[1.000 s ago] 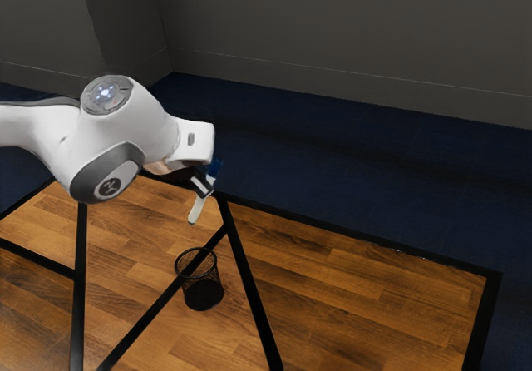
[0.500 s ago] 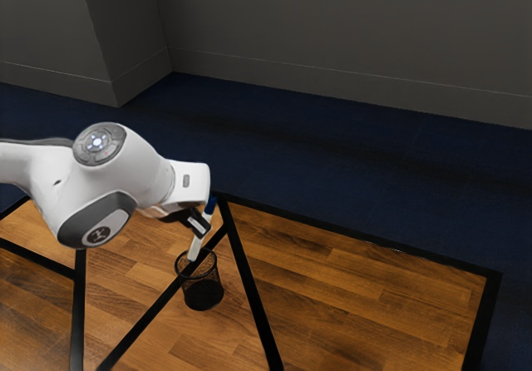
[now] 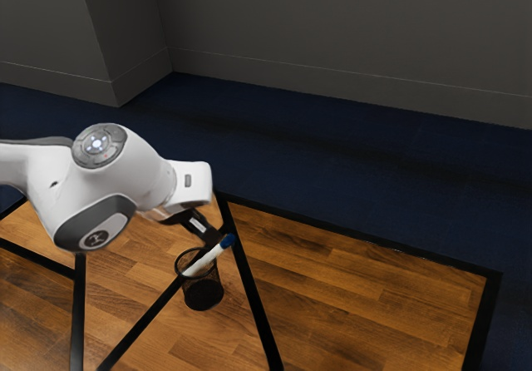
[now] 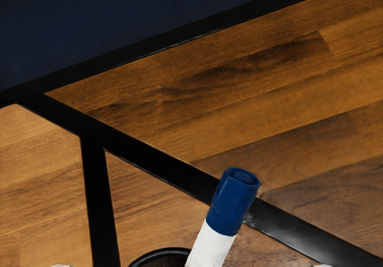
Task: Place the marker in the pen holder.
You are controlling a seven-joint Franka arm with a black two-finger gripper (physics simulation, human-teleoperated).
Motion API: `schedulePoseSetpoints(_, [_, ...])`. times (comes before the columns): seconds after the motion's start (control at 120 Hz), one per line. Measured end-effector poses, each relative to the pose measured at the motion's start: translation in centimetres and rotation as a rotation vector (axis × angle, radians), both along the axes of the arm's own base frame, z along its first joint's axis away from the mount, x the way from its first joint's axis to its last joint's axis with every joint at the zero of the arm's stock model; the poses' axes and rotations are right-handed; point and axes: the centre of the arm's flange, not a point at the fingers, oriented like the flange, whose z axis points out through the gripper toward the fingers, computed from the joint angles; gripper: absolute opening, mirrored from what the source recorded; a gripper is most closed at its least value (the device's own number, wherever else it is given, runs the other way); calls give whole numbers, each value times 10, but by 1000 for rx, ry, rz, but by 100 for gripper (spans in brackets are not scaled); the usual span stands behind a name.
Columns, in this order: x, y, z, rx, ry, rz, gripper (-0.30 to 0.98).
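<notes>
Wood tbl [image 3: 357, 284] — mrkr [image 3: 204, 260] tilted at holder [image 3: 203, 294] rim, tool [image 3: 211, 239] spread.

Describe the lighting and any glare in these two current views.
Exterior view: dim overall, with the grey wall and blue floor dark, the white arm brightest, and the pen holder nearly black low down; wrist view: a pale sheen on the black strip beside the marker's blue cap.
</notes>
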Motion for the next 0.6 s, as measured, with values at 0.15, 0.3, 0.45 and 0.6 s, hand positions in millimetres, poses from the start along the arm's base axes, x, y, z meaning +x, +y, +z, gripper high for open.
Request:
schedulePoseSetpoints(0.15, [26, 12, 85, -48, -97, 83, 60])
schedulePoseSetpoints(0.3, [115, 42, 256, -195, -96, 249, 64])
schedulePoseSetpoints(0.45, [133, 112, 301, -221, 56, 416, 67])
schedulePoseSetpoints(0.6, [120, 121, 274, -196, 229, 468, 68])
